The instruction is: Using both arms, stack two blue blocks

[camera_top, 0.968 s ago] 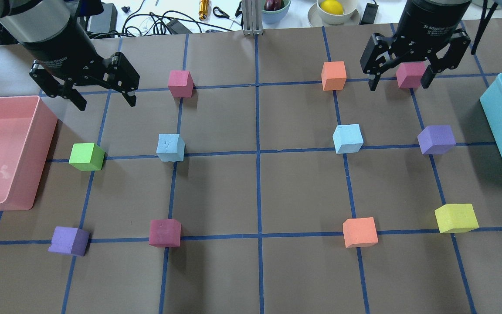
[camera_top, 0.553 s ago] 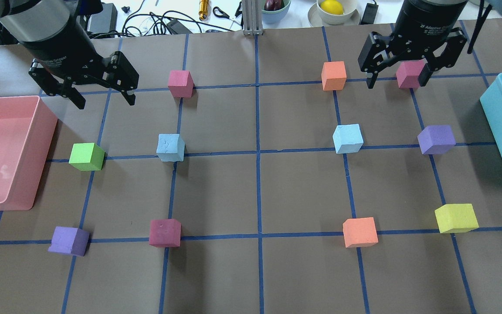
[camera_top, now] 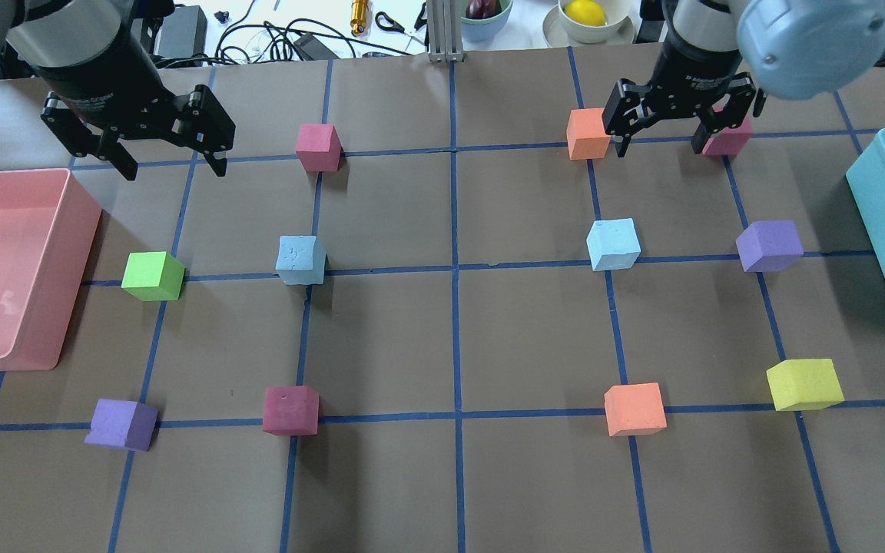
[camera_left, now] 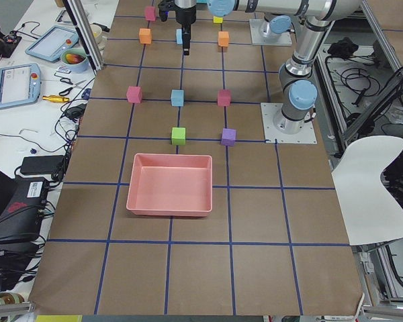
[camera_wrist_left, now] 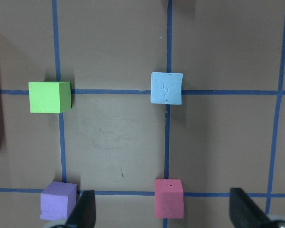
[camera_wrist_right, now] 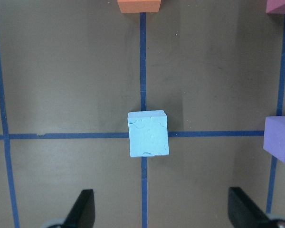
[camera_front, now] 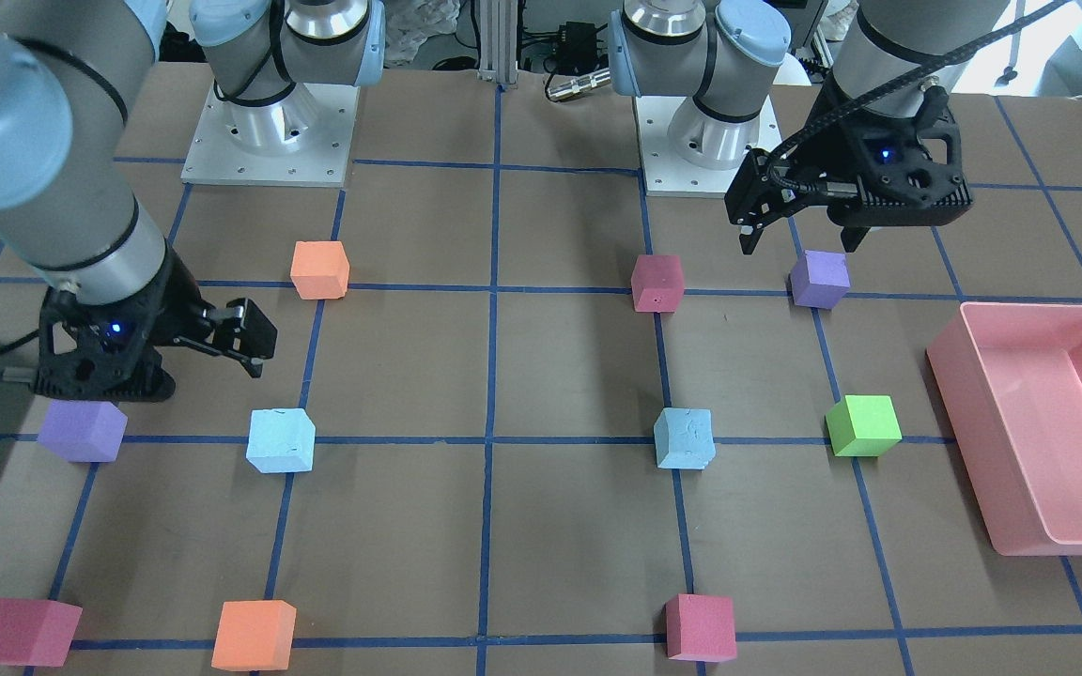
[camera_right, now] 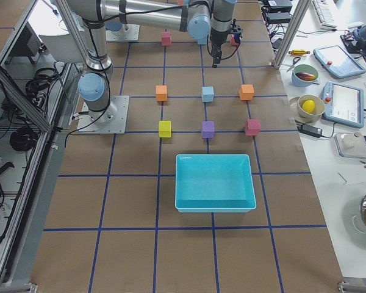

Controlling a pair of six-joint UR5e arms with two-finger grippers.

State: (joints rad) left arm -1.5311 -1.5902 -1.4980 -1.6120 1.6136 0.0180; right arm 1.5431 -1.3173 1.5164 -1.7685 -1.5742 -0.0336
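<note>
Two pale blue blocks lie apart on the brown table, one left of centre (camera_top: 301, 259) and one right of centre (camera_top: 613, 243). My left gripper (camera_top: 174, 170) hangs open and empty above the table, nearer me than the left blue block and to its left. Its wrist view shows that block (camera_wrist_left: 166, 88) ahead of the open fingers (camera_wrist_left: 85, 210). My right gripper (camera_top: 659, 150) hangs open and empty beyond the right blue block, between an orange cube (camera_top: 588, 134) and a magenta cube (camera_top: 728, 138). Its wrist view has the right blue block (camera_wrist_right: 148, 133) centred ahead of the spread fingers (camera_wrist_right: 83, 209).
A pink bin (camera_top: 81, 201) stands at the left edge and a turquoise bin (camera_top: 873, 201) at the right edge. Other cubes lie on the grid: green (camera_top: 152, 276), purple (camera_top: 769, 246) (camera_top: 124, 424), magenta (camera_top: 318, 147) (camera_top: 290, 410), orange (camera_top: 634, 409), yellow (camera_top: 803, 384).
My right gripper has moved left and farther from the robot, off the magenta cube, to between the orange and magenta cubes. My left gripper has shifted slightly farther away. No block has moved.
</note>
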